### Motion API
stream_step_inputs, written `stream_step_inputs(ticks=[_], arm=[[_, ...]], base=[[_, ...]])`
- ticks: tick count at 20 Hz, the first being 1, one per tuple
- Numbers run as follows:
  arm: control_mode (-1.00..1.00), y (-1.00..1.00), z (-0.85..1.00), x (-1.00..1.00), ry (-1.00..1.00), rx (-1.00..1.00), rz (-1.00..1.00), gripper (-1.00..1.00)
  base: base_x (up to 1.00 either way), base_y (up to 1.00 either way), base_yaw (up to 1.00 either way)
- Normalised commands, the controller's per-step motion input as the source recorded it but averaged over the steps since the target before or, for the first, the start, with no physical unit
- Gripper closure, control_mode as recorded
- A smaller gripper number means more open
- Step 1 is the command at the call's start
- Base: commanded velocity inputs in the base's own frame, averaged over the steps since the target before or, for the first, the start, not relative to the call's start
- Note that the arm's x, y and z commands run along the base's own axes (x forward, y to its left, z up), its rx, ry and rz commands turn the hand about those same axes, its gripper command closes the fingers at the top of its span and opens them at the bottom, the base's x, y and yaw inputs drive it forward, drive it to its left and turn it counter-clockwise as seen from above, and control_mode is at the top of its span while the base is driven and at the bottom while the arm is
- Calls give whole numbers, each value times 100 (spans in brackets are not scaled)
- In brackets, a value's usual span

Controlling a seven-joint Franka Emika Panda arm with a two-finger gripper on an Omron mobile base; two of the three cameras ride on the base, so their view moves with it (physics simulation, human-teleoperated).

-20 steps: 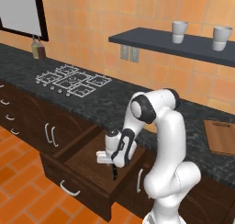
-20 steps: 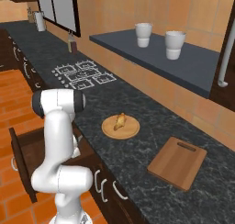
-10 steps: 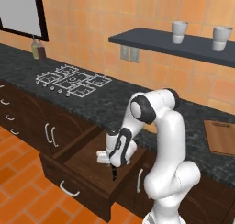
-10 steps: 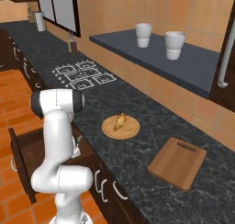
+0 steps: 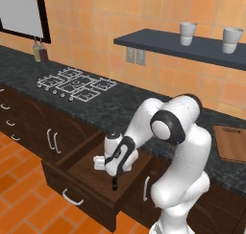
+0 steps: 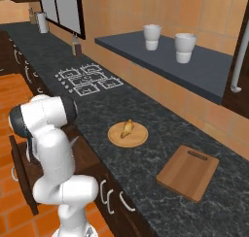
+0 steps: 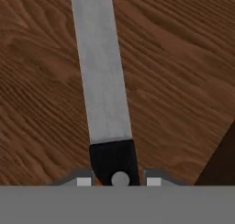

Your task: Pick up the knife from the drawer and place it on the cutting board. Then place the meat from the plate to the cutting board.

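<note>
Knife (image 7: 103, 81) count is one, with one drawer (image 5: 91, 173), one cutting board (image 6: 188, 171), one plate (image 6: 128, 135) and one piece of meat (image 6: 127, 128); two white cups (image 6: 151, 37) stand on the wall shelf (image 6: 194, 68). In the hand view the knife's long axis runs from 6 to 12 o'clock, its thin grey blade pointing to 12 and its black handle at 6, over the drawer's brown wood floor. The tool (image 7: 118, 179) sits narrow, its tips on either side of the handle, not holding the knife. In the left base view the tool (image 5: 114, 184) reaches down inside the open drawer. On the counter (image 6: 146, 158) the board lies at 4 o'clock from the plate, apart from it; the meat rests on the plate.
</note>
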Motion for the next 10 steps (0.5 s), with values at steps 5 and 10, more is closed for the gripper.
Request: stream_step_inputs(ticks=[5, 10], arm=[[-100, 50, 100, -60, 5, 0, -5, 100], [-100, 17, 100, -28, 0, 0, -8, 100]], base=[[0, 0, 0], [0, 0, 0]])
